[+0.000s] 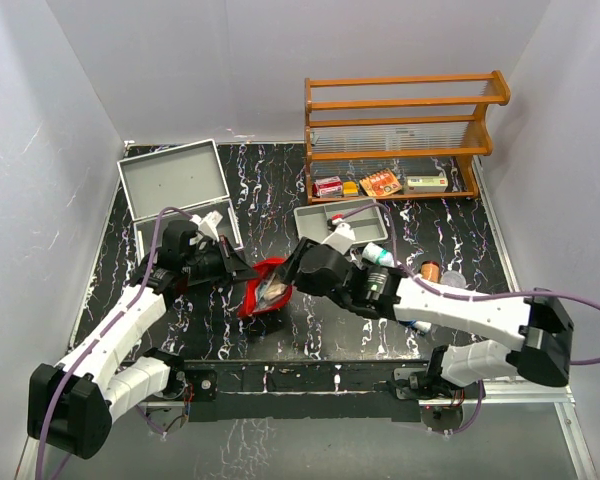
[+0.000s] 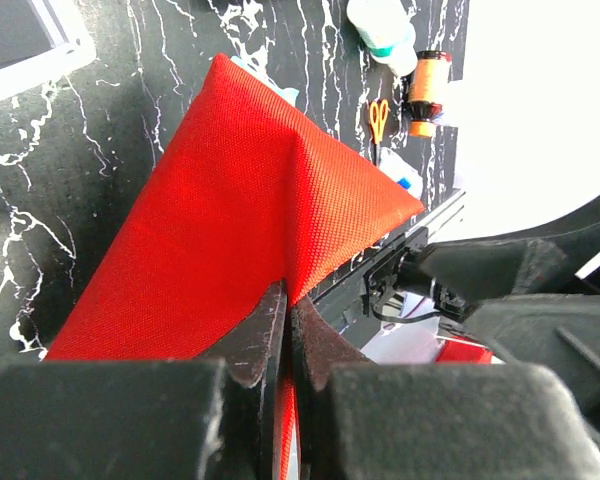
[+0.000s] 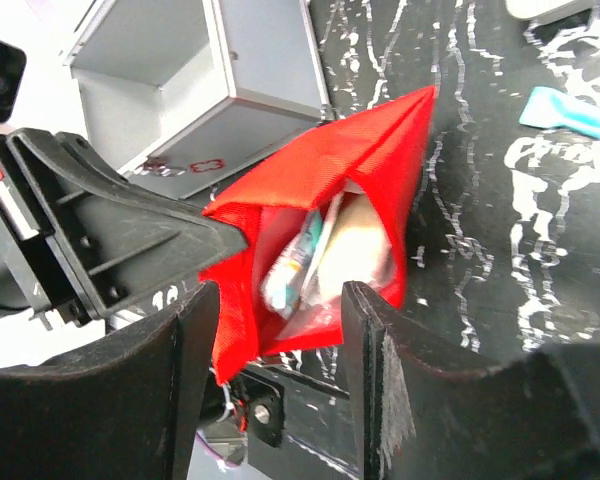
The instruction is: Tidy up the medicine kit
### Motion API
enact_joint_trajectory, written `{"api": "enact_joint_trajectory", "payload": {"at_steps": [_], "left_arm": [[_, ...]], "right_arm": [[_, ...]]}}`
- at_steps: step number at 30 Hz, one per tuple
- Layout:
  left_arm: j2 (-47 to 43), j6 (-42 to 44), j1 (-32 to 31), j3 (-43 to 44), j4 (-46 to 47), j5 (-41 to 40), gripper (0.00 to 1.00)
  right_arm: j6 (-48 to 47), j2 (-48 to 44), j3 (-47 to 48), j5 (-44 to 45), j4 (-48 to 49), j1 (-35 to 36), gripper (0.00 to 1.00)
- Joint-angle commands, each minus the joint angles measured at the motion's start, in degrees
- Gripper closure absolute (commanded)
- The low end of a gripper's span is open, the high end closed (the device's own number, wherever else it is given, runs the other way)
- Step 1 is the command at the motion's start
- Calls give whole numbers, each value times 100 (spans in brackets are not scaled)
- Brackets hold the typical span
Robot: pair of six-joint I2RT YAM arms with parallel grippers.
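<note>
One soft red cloth pouch [image 2: 250, 200] is pinched tight at its edge by the left pincer [image 2: 285, 330]. The right pincer [image 3: 280, 305] stands apart at its mouth. The right wrist and top external views show packets [image 3: 300, 265] inside. The big grey metal medicine kit [image 1: 175, 182] sits open, back left on the bench [image 1: 270, 170].

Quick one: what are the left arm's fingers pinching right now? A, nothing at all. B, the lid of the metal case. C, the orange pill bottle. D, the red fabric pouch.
D: the left wrist view shows the left fingers closed tight on a fold of the red pouch.
</note>
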Motion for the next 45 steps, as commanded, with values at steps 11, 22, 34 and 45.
{"api": "enact_joint_trajectory", "payload": {"at_steps": [11,22,34,45], "left_arm": [[-503,968,-18,22,-220,160,100],[-889,969,-18,-550,184,273,100],[-754,1173,-18,-430,67,151,100],[-755,1114,-20,-487,145,159,100]], "right_arm": [[-978,-1453,-706,992,-2165,-1109,36],[-2005,-1457,-1234,397,-2658,-2758,24],[-1752,-973,-1548,-276,-2829,-3027,22],[-2217,-284,-1455,-253,-2370,-3449,29]]}}
